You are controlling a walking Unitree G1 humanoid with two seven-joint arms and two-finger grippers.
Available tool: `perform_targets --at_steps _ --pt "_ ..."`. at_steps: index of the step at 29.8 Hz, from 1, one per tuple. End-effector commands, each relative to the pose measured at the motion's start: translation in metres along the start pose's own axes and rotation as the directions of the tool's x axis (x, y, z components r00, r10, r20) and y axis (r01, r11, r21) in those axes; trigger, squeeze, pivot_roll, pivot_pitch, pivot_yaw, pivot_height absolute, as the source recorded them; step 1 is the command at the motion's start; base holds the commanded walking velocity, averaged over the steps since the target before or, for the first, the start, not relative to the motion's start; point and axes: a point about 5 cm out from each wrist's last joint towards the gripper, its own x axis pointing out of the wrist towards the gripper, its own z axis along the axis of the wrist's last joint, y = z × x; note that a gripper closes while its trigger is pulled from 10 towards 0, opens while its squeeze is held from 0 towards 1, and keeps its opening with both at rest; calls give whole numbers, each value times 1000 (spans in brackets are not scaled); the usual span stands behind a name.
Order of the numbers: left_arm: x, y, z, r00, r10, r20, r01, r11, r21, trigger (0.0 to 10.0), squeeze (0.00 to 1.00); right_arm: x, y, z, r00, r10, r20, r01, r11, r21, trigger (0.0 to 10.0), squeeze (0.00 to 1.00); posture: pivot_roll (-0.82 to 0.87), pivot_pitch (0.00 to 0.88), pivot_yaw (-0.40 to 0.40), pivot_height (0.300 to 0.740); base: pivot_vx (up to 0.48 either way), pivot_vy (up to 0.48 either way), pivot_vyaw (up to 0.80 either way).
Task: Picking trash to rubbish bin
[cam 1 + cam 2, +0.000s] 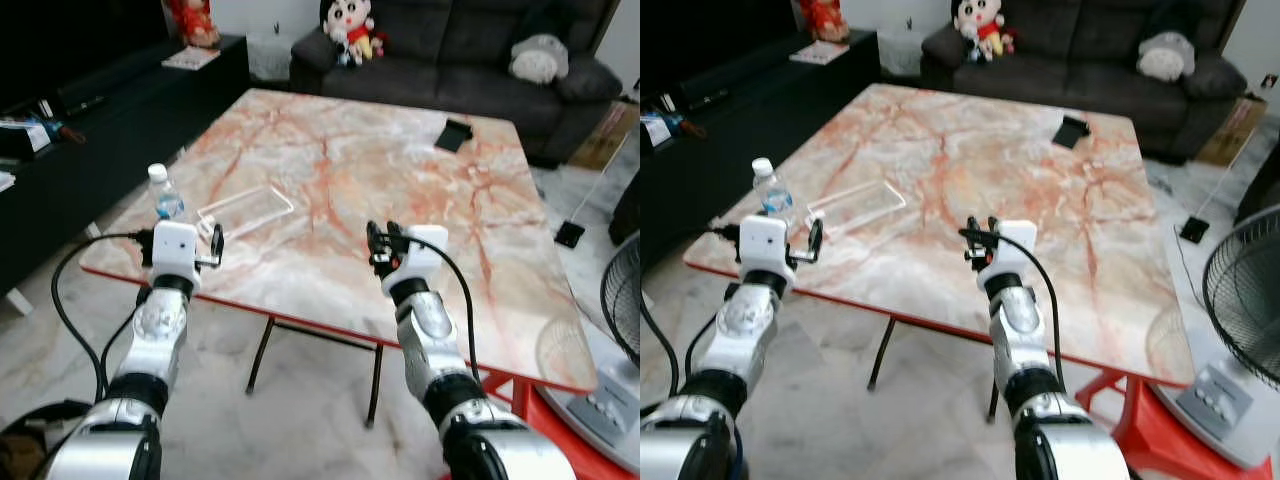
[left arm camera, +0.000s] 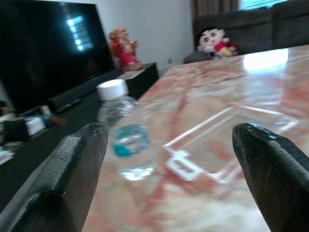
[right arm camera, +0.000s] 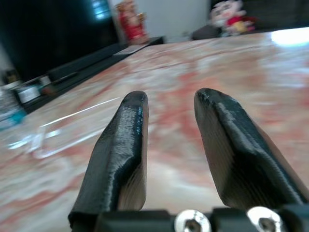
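Dark TV cabinet runs along the far left, a strip of floor between it and the marble table. Water bottle stands upright near the table's left corner, close to the edge. Just right of it, a clear plastic tray lies flat, also near the left edge. Left gripper held at the table's near-left edge, just short of the bottle; fingers spread wide, nothing between them, bottle and tray framed in the gap. Bare marble from the tray to the right gripper, raised over the near edge; fingers a narrow gap apart, holding nothing. Black flat object at the far right; sofa behind, fan off the right edge.
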Motion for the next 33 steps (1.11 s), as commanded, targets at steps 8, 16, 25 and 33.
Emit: perform_targets --at_steps 8,16,25,33 --pt "1 3 2 1000 11 3 -11 1000 3 10000 0 3 -2 5 1000 -1 13 1 1000 -11 10000 0 71 0 -46 740 293 0 0" --pt "2 2 3 1000 13 6 -13 1000 -3 10000 0 3 -1 6 1000 3 15 -3 1000 -15 10000 0 71 0 -51 740 282 0 0" --pt "2 1 3 1000 15 6 -15 1000 -4 10000 0 3 -1 6 1000 1 14 -1 1000 -11 10000 0 69 0 -53 740 293 0 0" --pt "2 1 3 1000 17 7 -17 1000 -5 10000 0 3 -1 5 1000 3 13 -3 1000 -9 10000 0 69 3 -55 740 293 0 0"
